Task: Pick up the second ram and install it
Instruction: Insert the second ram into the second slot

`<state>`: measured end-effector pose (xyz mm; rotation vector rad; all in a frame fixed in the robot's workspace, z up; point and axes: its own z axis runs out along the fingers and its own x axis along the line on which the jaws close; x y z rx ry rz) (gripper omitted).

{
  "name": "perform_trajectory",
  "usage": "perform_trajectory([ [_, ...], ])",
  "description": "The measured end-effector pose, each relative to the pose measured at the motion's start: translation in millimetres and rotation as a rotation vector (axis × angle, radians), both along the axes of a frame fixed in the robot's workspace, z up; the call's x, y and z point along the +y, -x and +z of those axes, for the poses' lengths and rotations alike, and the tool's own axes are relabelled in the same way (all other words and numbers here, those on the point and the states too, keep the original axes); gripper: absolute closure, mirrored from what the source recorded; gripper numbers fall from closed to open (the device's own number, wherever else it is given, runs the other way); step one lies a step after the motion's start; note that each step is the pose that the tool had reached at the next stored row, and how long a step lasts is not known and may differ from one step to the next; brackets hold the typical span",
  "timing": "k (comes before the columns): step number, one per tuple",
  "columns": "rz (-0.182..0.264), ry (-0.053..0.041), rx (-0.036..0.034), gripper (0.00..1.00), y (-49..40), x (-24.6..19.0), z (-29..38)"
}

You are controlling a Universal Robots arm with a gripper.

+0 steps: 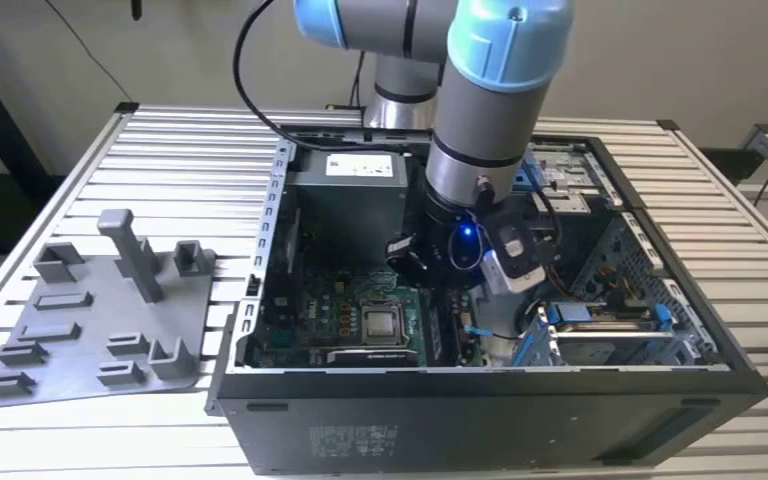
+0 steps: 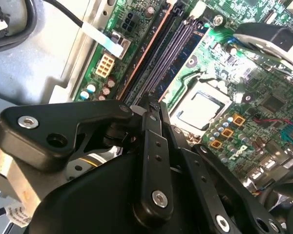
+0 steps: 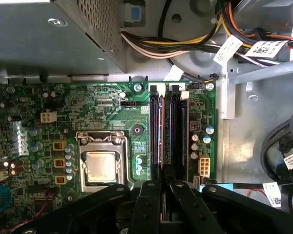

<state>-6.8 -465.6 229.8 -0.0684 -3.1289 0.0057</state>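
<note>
Slatted white counter (image 1: 157, 150) is carrying an open computer case (image 1: 491, 400) and, at the exterior view's left, a grey holder tray (image 1: 91, 330). Arm is reaching down inside the case, gripper (image 3: 164, 187) hanging directly over the memory slots (image 3: 167, 131) on the motherboard (image 3: 102, 112), beside the processor socket (image 3: 101, 165). Fingers are drawn close together; a thin dark strip between them may be the second ram (image 2: 151, 122), but I cannot tell for certain. Judgement: the stick needs keeping parallel to its slot, notch aligned, pressed evenly. First wrist view is giving the slots square-on for alignment; second wrist view is showing the finger linkage edge-on; exterior view is showing arm posture.
</note>
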Motion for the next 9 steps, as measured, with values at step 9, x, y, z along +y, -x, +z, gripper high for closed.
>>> perform_trajectory([
  [9, 0.0, 0.0002, 0.0001, 0.86, -0.4, 0.0, -4.6],
])
